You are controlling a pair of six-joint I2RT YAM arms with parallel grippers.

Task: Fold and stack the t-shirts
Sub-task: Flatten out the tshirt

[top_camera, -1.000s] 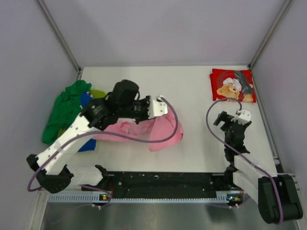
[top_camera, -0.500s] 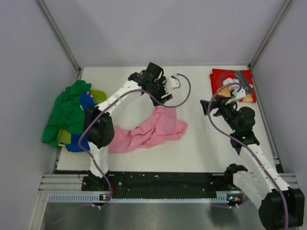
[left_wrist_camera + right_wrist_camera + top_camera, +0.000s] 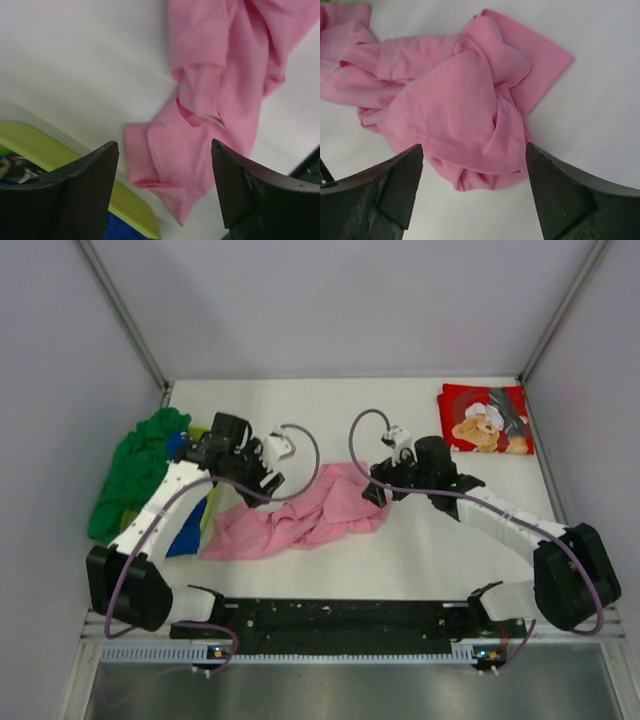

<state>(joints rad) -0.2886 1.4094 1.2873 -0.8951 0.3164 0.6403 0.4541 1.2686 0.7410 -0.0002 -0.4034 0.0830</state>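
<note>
At the far left I see the green t-shirt [image 3: 135, 475] heaped against the counter [image 3: 430, 550] edge, close to the left wall [image 3: 60, 390]. Blue [image 3: 188, 537] cloth and a yellow-green [image 3: 207, 512] plastic rim poke out beside it, mostly covered by my left arm, so I cannot make out how they lie. The left end effector [image 3: 264, 474] is spread wide over the left end of the pink t-shirt [image 3: 305, 515]. Its wrist view is blurred there, and I cannot tell whether the fingers [image 3: 80, 190] touch cloth.

The pink shirt lies crumpled mid-counter in a long bunch of twists and overlapping folds. One flat corner sticks out at its right end, and I cannot pick out its sleeves or collar. Bare white counter lies behind it and on its right.

The right end effector [image 3: 378, 486] is also spread, poised at the shirt's bunched right end, with the pink mound framed between its fingers [image 3: 395, 185].

Far right, the red t-shirt [image 3: 485, 418] with its teddy-bear chef print lies folded flat in the back corner by the right wall, well apart from the pink one.
</note>
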